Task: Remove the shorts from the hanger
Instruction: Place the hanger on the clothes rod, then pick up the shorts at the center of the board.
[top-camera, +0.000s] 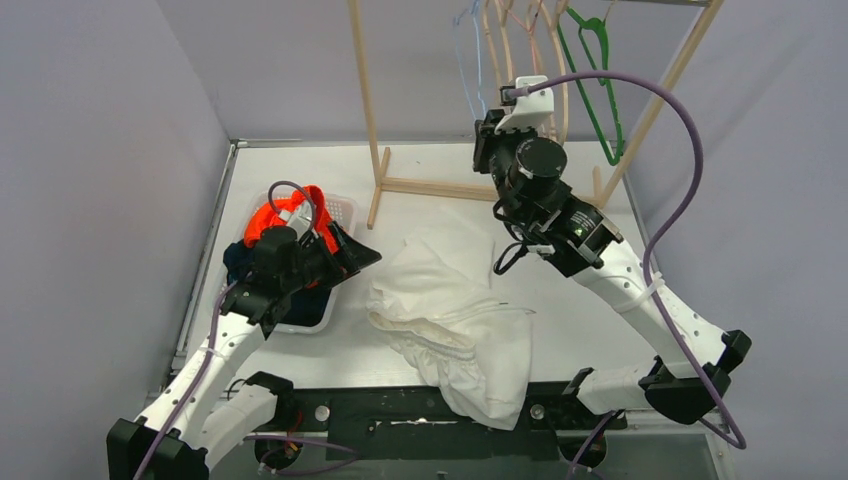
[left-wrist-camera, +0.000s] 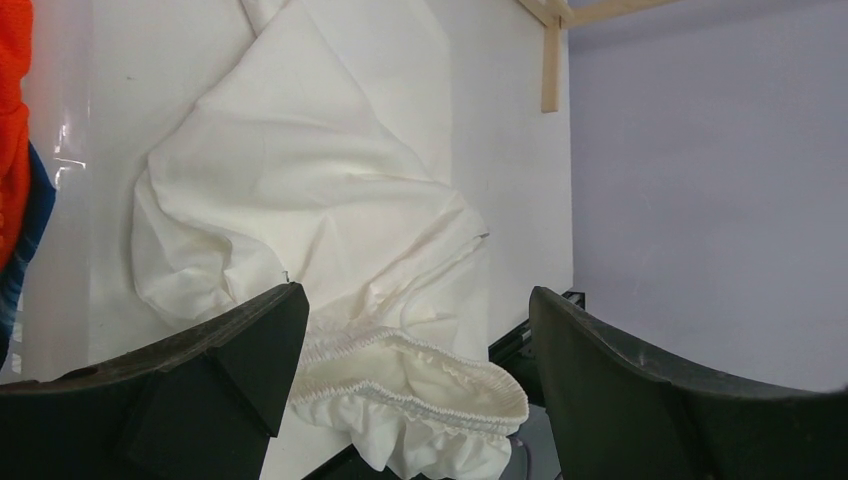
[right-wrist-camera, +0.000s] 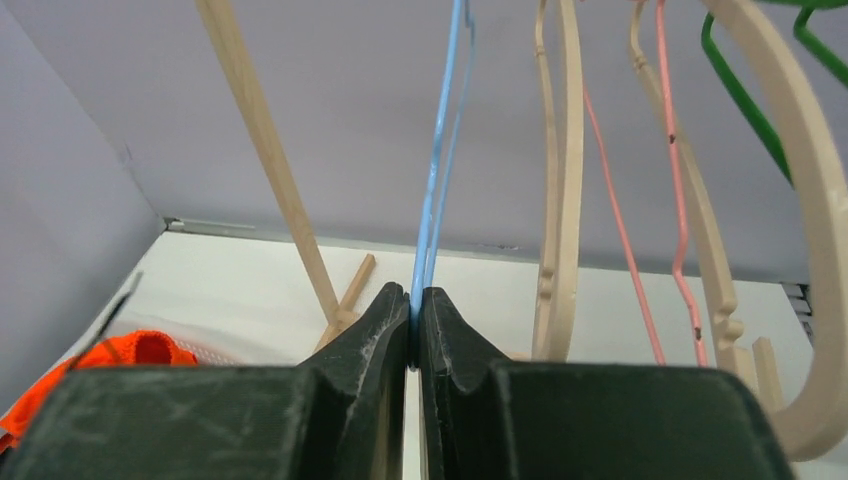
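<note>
Shorts on worktop: white shorts (top-camera: 450, 300) lie crumpled in the middle of the worktop (top-camera: 430, 165), between the two arms. Their gathered elastic waistband is turned toward the near edge, and one end reaches over the dark strip by the arm bases.
Left claw: left claw (top-camera: 352, 258) is released with its jaws spread wide and nothing between them. It hovers at the basket's right side.
Shorts relative to left claw: just to its right and lower. The left wrist view looks down between the parted fingers (left-wrist-camera: 230, 350) at the waistband; fabric and fingers are apart.
Right claw: right claw (right-wrist-camera: 415, 300) is clenched on the thin wire of the blue hanger (right-wrist-camera: 438, 170), up at the rack (top-camera: 365, 100).
Shorts relative to right claw: well apart, lower and nearer the bases.
Basket: basket (top-camera: 343, 208) sits at the worktop's left and holds orange shorts (top-camera: 265, 222) and navy shorts (top-camera: 237, 262), partly under the left arm.
Other hangers: wooden hanger (right-wrist-camera: 565, 180), pink hanger (right-wrist-camera: 675, 180) and green hanger (top-camera: 590, 80) hang to the right of the blue one.
</note>
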